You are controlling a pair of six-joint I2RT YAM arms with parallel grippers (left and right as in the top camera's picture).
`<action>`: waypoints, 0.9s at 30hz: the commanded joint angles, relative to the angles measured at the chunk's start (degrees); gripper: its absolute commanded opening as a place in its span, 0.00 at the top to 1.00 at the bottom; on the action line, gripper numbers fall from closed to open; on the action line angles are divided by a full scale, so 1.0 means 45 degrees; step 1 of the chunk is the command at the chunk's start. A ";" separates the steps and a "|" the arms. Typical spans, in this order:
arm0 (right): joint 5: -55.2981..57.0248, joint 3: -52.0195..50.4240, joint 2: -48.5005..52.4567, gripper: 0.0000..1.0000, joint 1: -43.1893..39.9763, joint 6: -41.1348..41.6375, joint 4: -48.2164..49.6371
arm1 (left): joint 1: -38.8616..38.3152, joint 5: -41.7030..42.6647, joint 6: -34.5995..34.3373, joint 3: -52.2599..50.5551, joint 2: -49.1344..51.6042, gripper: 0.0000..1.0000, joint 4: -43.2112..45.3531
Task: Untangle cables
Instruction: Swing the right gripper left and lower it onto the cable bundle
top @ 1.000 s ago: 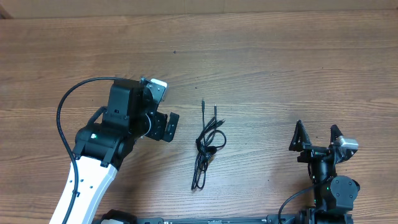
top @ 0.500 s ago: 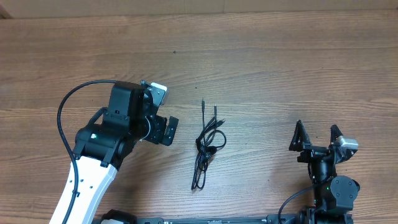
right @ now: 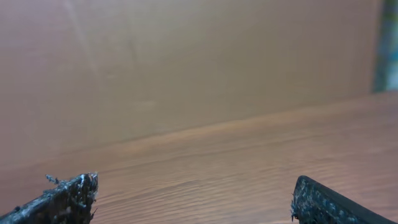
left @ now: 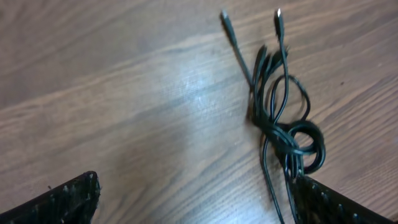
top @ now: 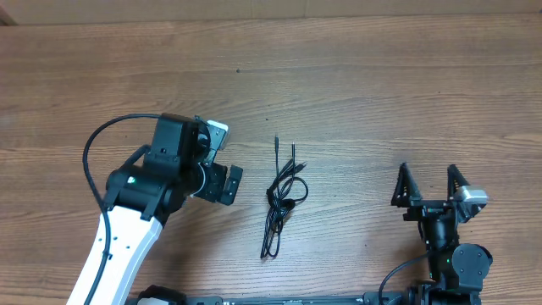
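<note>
Left gripper (top: 222, 161): spread wide, pinching nothing, hanging over the bare tabletop (top: 381, 85). Seen from its own wrist, same gripper (left: 199, 211) with one dark finger at each lower corner and wood grain between them.

The cables (top: 282, 196): on the tabletop, just beyond the left gripper on its right-hand side, near it but apart from it. Thin black cords bunched into one narrow tangle.

From the left wrist, the cables (left: 283, 118) ahead of the gripper and off toward its right finger, not centred between the fingers. Two slim plug tips (left: 278, 14) at the far end, pointing away from the gripper and lying side by side with a small gap. Below these, strands crossing and closing into a tight knot of small loops. Lower strands running down behind the right finger's edge in that view; contact there impossible to tell, though apart in the overhead view.

Right gripper (top: 429, 182): likewise spread wide, pinching nothing, well apart from the cables, which sit off to its left. From its own wrist, right gripper (right: 199, 208) with finger ends at the two lower corners, a strip of tabletop ahead and a plain beige wall (right: 186, 62) beyond.
</note>
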 commanded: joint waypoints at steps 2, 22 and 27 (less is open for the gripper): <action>-0.2429 -0.0126 -0.0112 0.00 0.0073 0.1282 0.0748 | -0.0049 -0.0685 -0.0840 0.0325 0.0845 0.00 -0.0049; -0.3852 0.8218 0.7291 0.00 0.0049 0.1477 -0.5659 | -0.0015 -0.1273 -0.1797 0.0330 0.2603 0.00 0.0214; -0.4750 1.1720 1.1035 0.00 0.0049 0.1501 -0.8539 | -0.0015 -0.1277 -0.1909 0.0330 0.2603 0.00 0.0214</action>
